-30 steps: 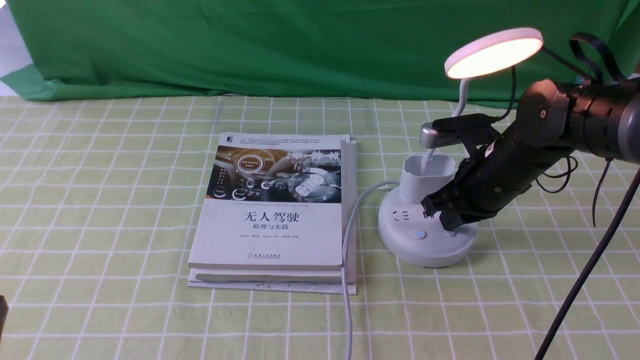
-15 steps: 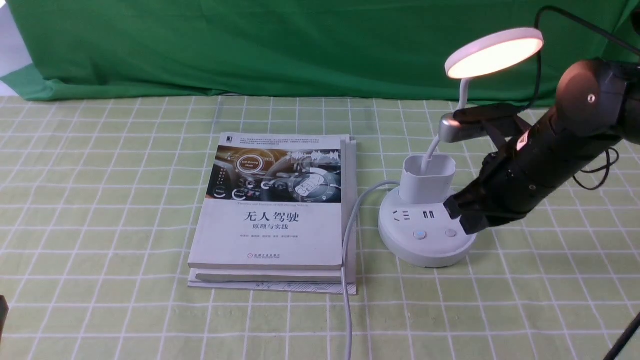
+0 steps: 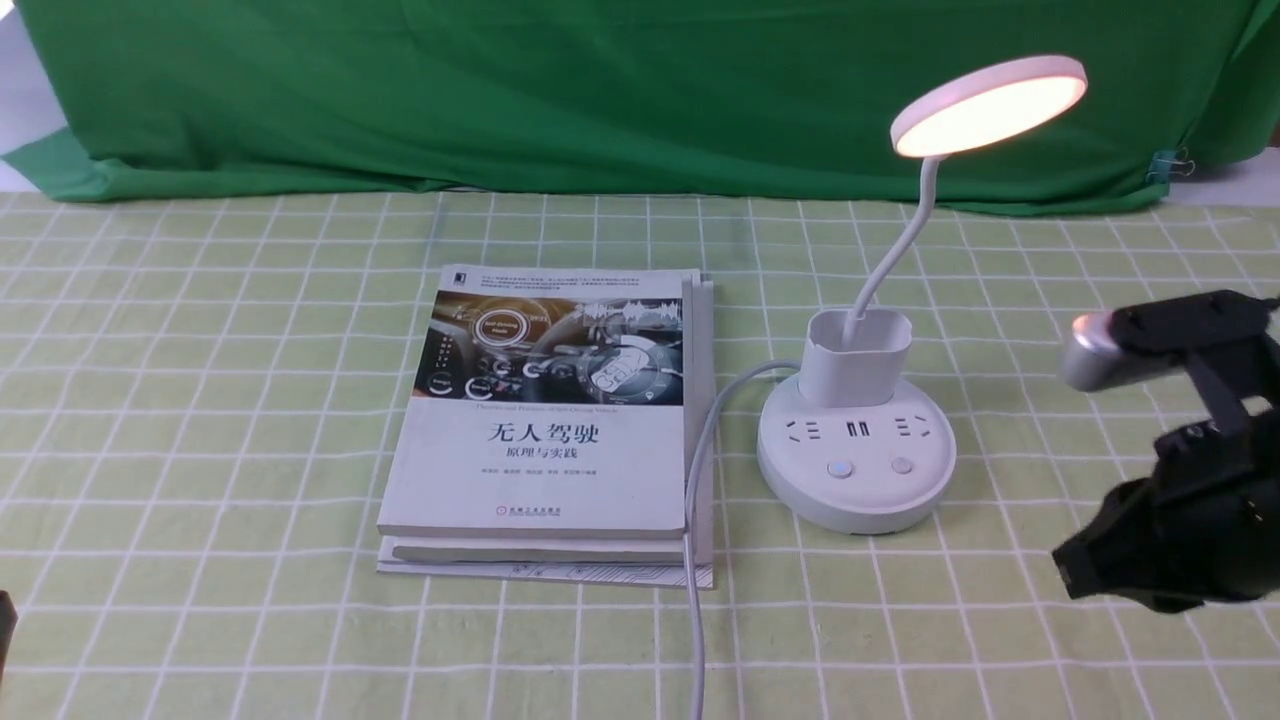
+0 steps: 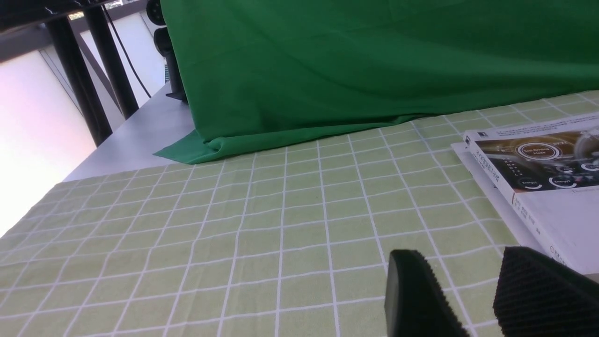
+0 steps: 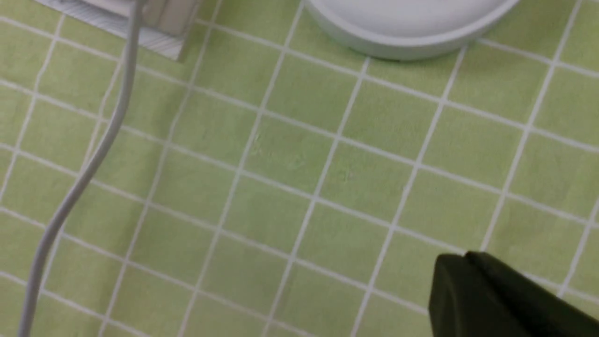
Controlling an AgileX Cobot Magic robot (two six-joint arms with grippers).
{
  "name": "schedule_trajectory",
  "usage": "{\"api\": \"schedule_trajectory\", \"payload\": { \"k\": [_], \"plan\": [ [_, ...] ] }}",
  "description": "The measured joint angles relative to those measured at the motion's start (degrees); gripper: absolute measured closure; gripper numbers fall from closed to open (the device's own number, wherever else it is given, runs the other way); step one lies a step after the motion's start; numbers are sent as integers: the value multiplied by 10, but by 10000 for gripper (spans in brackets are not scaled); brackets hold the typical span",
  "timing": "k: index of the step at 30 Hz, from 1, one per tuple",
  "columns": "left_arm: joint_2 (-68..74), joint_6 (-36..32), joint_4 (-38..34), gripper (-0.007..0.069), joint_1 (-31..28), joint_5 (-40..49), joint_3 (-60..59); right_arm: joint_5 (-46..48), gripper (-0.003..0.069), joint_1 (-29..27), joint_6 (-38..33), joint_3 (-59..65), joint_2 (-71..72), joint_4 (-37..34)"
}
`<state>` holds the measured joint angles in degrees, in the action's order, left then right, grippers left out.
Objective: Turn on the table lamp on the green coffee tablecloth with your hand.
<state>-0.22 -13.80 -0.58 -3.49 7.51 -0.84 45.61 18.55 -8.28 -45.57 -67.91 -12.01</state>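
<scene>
The white table lamp (image 3: pixel 855 460) stands on the green coffee tablecloth (image 3: pixel 200 400), right of centre. Its round disc head (image 3: pixel 988 103) glows warm. Its base shows sockets and two buttons (image 3: pixel 870 467). My right hand (image 3: pixel 1075 575), black with a silver-grey cylinder (image 3: pixel 1095 362), is at the right edge, well clear of the lamp, jaws pressed together and empty. In the right wrist view the shut gripper (image 5: pixel 463 262) hovers over the cloth, with the lamp base rim (image 5: pixel 402 40) beyond it. My left gripper (image 4: pixel 461 281) is open and empty over the cloth.
A stack of books (image 3: pixel 550 420) lies left of the lamp, and shows in the left wrist view (image 4: pixel 538 173). The lamp's white cord (image 3: pixel 695 500) runs along the books' right side to the front edge. A dark green backdrop (image 3: pixel 600 90) hangs behind.
My right hand has pulled back from the lamp base to the right and toward the front. The lamp head stays lit in all frames. Both buttons now show.
</scene>
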Motion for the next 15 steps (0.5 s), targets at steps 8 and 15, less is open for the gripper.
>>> {"api": "schedule_trajectory", "payload": {
  "k": [8,15],
  "plan": [
    [0,0,0,383,0,0,0,1,616,0,43,25,140,-2],
    [0,0,0,383,0,0,0,-55,607,0,42,26,193,8]
  ]
}}
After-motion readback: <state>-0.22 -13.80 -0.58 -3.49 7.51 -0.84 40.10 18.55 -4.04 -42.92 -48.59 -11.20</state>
